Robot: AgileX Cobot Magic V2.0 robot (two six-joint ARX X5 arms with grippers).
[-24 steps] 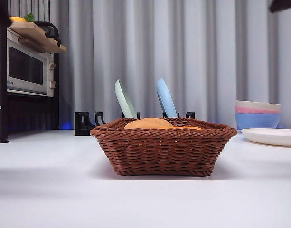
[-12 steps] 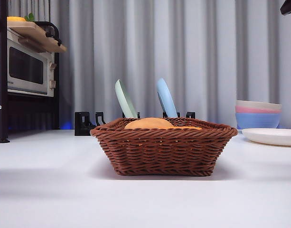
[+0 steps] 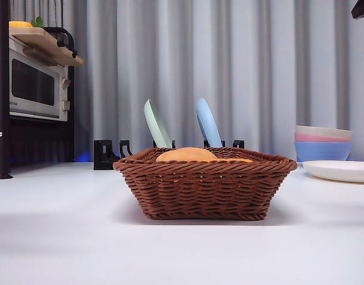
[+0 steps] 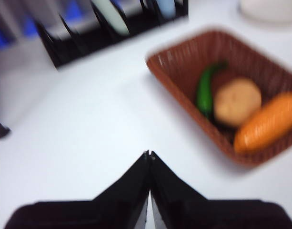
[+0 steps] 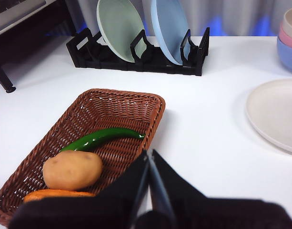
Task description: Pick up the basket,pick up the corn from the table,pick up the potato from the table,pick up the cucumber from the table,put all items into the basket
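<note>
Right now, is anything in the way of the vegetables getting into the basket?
Nothing visible: the cucumber, potato and corn already lie inside the basket, and both grippers hang shut above the table.

Rough woven wicker basket point(image 5: 131, 107) holds a glossy cucumber point(image 5: 100, 138), matt potato point(image 5: 72, 170).

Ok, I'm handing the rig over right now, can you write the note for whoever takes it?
Left gripper: shut, empty, above the table beside the basket.
Right gripper: shut, empty, above the table beside the basket.
In the basket: cucumber, potato, corn.
Done: all three vegetables are in.
Left: nothing to load; both arms look clear of the basket.
</note>
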